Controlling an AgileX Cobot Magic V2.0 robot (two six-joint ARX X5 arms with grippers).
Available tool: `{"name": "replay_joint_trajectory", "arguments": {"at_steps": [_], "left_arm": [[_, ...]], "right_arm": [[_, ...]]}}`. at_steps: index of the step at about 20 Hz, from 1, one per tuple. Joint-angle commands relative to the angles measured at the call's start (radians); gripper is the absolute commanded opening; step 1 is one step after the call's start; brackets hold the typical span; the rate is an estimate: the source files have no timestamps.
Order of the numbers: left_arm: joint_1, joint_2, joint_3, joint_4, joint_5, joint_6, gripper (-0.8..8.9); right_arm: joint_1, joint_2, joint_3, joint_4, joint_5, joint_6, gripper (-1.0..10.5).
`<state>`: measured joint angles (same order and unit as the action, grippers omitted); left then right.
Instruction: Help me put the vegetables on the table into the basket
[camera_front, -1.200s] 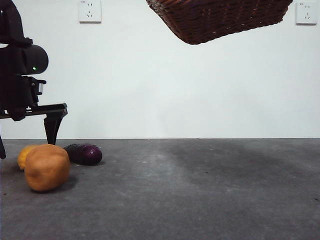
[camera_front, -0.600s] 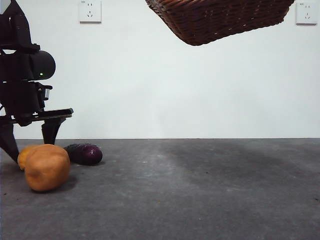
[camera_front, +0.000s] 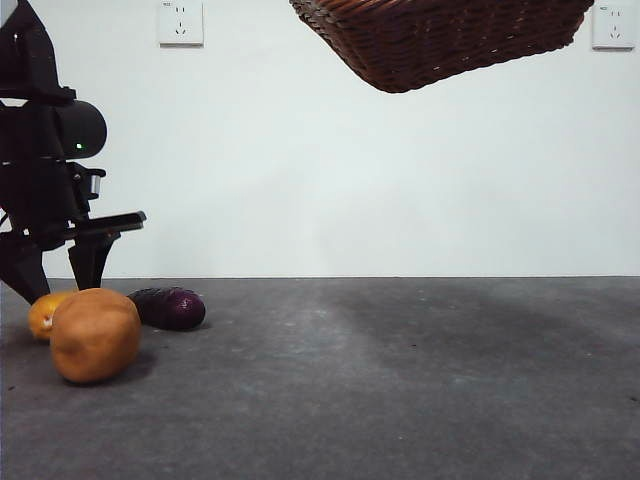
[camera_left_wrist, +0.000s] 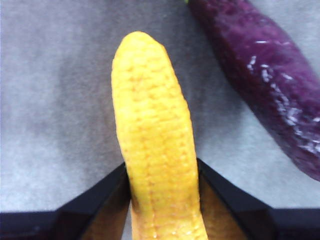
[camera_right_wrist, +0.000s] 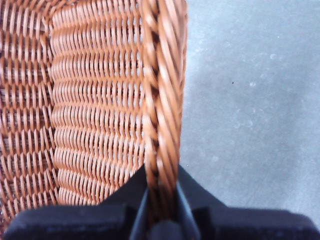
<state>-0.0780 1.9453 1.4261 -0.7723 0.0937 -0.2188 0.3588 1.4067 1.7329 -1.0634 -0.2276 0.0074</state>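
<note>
- The left pincer (camera_left_wrist: 162, 200) has dropped at the worktop's (camera_front: 400, 380) left edge and now straddles the yellow-orange piece (camera_left_wrist: 152, 140), beside the purple one (camera_left_wrist: 265, 85) and potato (camera_front: 95, 335); a lift looks next.
- The right pincer (camera_right_wrist: 162, 200) keeps pinching the basket (camera_front: 440, 40) rim aloft.

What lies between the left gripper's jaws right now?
In the left wrist view, the yellow corn cob lies between the left gripper's jaws; the purple eggplant lies beside it.
</note>
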Motion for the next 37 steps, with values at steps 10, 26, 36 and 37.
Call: {"name": "replay_joint_trajectory", "arguments": {"at_steps": [10,26,36,37], "left_arm": [[0.011,-0.495,-0.002,-0.003,0.095,0.154,-0.08],[-0.664,-0.780,-0.066,-0.113,0.102,0.251,-0.08],[-0.771,-0.323,-0.073,0.011,0.089,0.448,-0.08],[-0.771,-0.314,-0.073,0.013,0.089,0.448,-0.08]], "right_arm": [[0.000,0.048,-0.049,0.046,-0.007,0.043,-0.1],[0.000,0.051,-0.625,0.501,-0.180,0.238,-0.1],[0.000,0.051,-0.625,0.510,-0.217,0.261,-0.1],[0.000,0.051,-0.625,0.515,-0.217,0.261,-0.1]]}}
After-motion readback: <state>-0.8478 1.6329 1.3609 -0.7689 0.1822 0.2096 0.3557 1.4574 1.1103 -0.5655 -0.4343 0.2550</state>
